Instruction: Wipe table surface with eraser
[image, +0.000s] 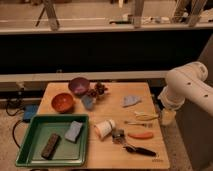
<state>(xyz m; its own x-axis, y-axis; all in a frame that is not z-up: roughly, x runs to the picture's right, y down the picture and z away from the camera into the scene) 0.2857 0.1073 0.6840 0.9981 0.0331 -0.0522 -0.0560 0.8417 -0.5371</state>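
Jaws: you can't tell. Your gripper (167, 116) hangs at 3 o'clock, off the table (116, 112) edge. Eraser (50, 145) lies in tray (30, 145) at 7 o'clock, ungrasped; wiping not begun.

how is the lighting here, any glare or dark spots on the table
Camera view: dim, warm light on the table, no glare; the eraser reads dark in the green tray; the backdrop is near black; the gripper hangs pale at the table's right edge.
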